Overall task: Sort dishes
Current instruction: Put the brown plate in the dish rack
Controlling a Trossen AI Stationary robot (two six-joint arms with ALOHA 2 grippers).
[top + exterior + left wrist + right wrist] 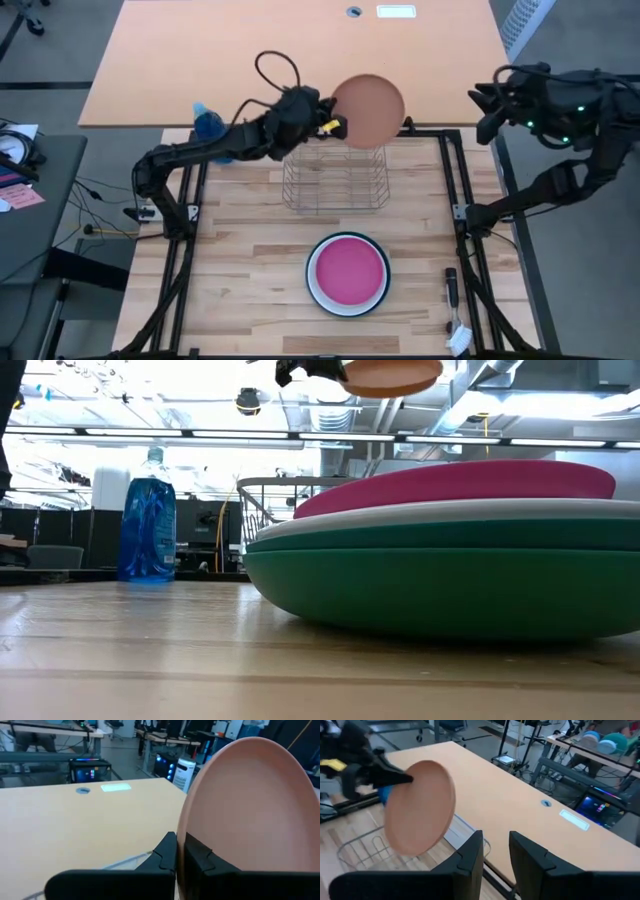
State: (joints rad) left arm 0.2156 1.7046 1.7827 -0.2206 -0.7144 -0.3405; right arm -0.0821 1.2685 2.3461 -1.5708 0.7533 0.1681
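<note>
Overhead view. The left gripper (335,126), at upper centre of the frame, pinches the left edge of the salmon-orange plate (368,111), a plain round disc with a slightly darker rim, held above the far edge of the wire dish rack (335,178). In the left wrist view the fingers (165,854) close on the rim of this plate (250,805), whose matte surface is smooth and unpatterned; the right wrist view shows it tilted nearly on edge (420,815). The right gripper (487,105) waits at the upper right of the frame, off the table, its fingers (470,852) spread with a gap between them. At lower centre lies the plate stack (348,274): the magenta-pink plate (460,484) on top, a white plate (430,512) beneath it, and a dark green plate (440,585) at the bottom. A blue bottle (147,520) stands at left in the table-level view.
</note>
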